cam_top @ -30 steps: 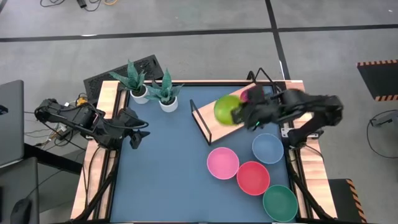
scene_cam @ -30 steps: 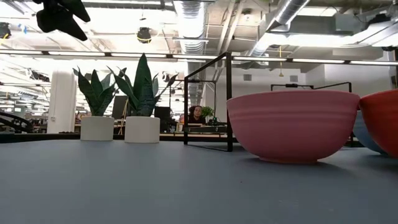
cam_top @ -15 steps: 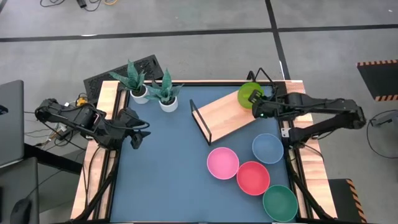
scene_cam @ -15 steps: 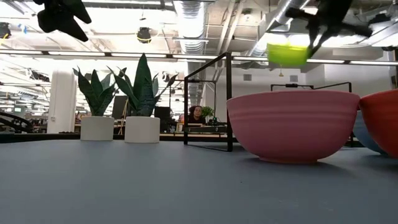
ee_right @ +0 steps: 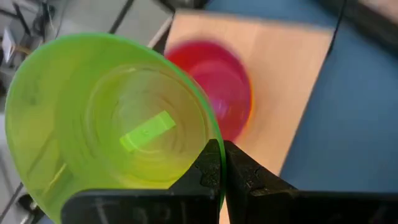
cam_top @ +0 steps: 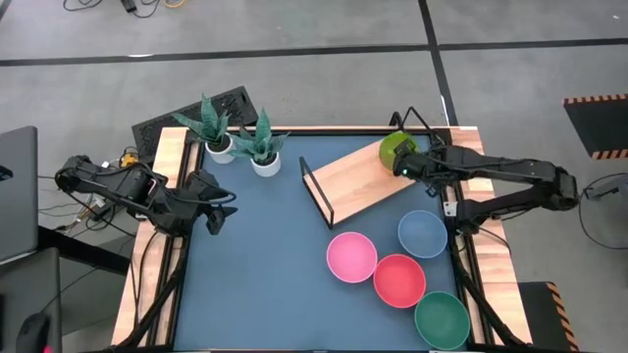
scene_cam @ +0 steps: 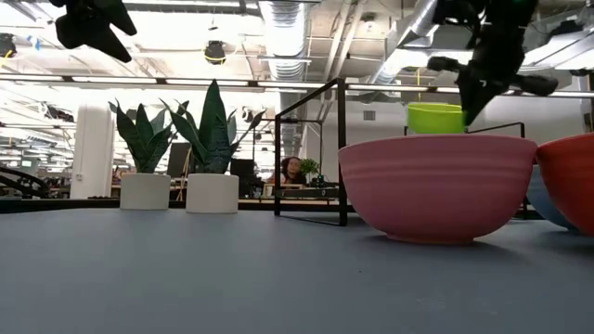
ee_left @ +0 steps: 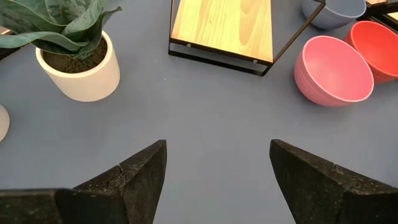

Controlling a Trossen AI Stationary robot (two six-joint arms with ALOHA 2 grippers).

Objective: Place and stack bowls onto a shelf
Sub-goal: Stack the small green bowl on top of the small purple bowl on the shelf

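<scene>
At the left edge of the high view, the left gripper (cam_top: 218, 208) waits over the worktop (cam_top: 255, 265) with its fingers spread, holding nothing. Right of centre lies the shelf (cam_top: 348, 181), its long axis slanting up toward the upper right of the frame. At that upper right end the right gripper (cam_top: 404, 169) is clamped on the rim of the lime green bowl (cam_top: 394, 149). A red bowl (ee_right: 217, 87) sits on the board just beside and below it; whether they touch cannot be told. The right arm is nearer.

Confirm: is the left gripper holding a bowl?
No. In the left wrist view the left gripper stands open over bare table, nothing between its fingers.
</scene>
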